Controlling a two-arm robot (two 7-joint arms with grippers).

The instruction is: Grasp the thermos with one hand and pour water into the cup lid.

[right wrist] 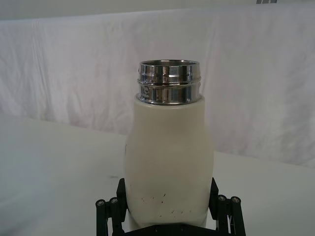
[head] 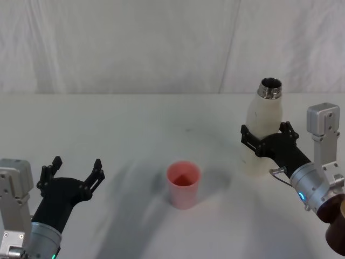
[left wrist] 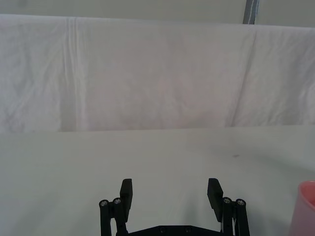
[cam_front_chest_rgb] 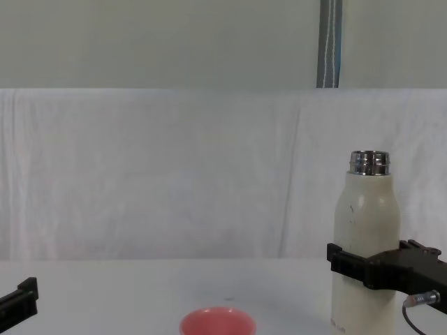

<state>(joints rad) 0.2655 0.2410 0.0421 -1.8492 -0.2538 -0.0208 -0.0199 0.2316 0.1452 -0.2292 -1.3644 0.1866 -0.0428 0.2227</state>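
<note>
Thermos: the tall cream-white thermos (head: 264, 129) with rounded shoulders and a shiny threaded steel neck stands upright on the white table (head: 135, 124), on the robot's right side; its mouth is uncapped and looks dark inside from the head view.
Thermos surface: small dark specks mark the lower body in the right wrist view (right wrist: 167, 162); a faint mark low on the body in the chest view (cam_front_chest_rgb: 366, 244) is too small to read, and no brand or label can be made out.
Right gripper: the black angular right gripper (head: 268, 141) is clamped around the thermos's middle, one finger on each side of the body, both pressed against it.
Cup lid: the small round salmon-pink cup lid (head: 183, 184) sits upright on the table, open side up, near the middle, well apart from the thermos and to its left.
Cup lid marking: no writing visible on it.
Left gripper: the black left gripper (head: 75, 170) hovers low on the robot's left, fingers spread apart and holding nothing, with the cup lid's pink edge (left wrist: 306, 206) off to one side in its wrist view.
Backdrop: a wrinkled white cloth (cam_front_chest_rgb: 174, 174) hangs behind the table.
</note>
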